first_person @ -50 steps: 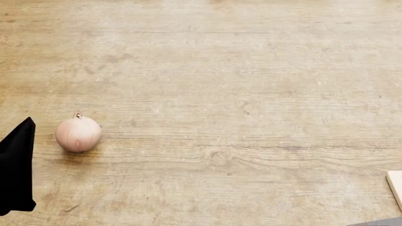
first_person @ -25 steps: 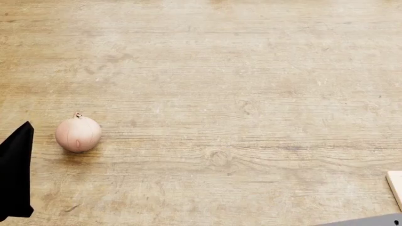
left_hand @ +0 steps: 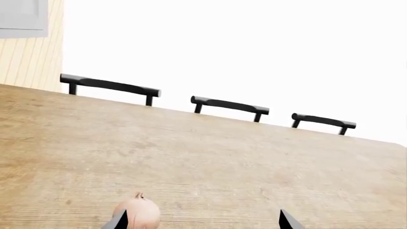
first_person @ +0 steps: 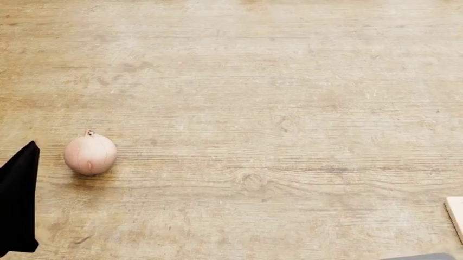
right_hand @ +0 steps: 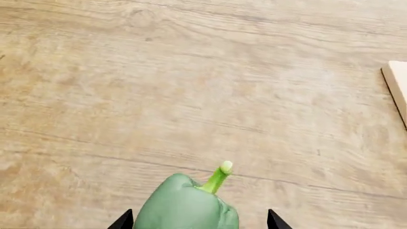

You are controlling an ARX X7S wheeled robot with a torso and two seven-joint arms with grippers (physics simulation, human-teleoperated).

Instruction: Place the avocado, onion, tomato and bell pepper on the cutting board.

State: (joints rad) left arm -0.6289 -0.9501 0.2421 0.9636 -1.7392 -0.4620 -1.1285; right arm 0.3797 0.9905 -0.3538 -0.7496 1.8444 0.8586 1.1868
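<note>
Left gripper (left_hand: 202, 225): stands open, with the two dark fingertips (left_hand: 117, 222) far apart at the edge of the left wrist view. Holds nothing. Shows in the head view only as a black shape at the left border, just beside the onion (first_person: 90, 154) but not touching it.

Onion: rests on the wooden table (first_person: 289, 81), alone, with the small dry tip pointing up. Appears in the left wrist view close to one fingertip and partly hidden behind it, not in the middle of the opening.

Right gripper (right_hand: 199, 222): has the bell pepper (right_hand: 184, 202) between the fingertips, with the light stem tilted up and away from the camera. Meets the pepper on one side, as it seems; leaves a small gap on the other side. Not possible to tell whether really clamped on it or only around it.

Cutting board (right_hand: 397, 86): lies on the table, well apart from the pepper. Visible only as a pale piece at the right border of the head view and the right wrist view.

Behind the far edge of the table: three dark chair backs (left_hand: 229, 105).
</note>
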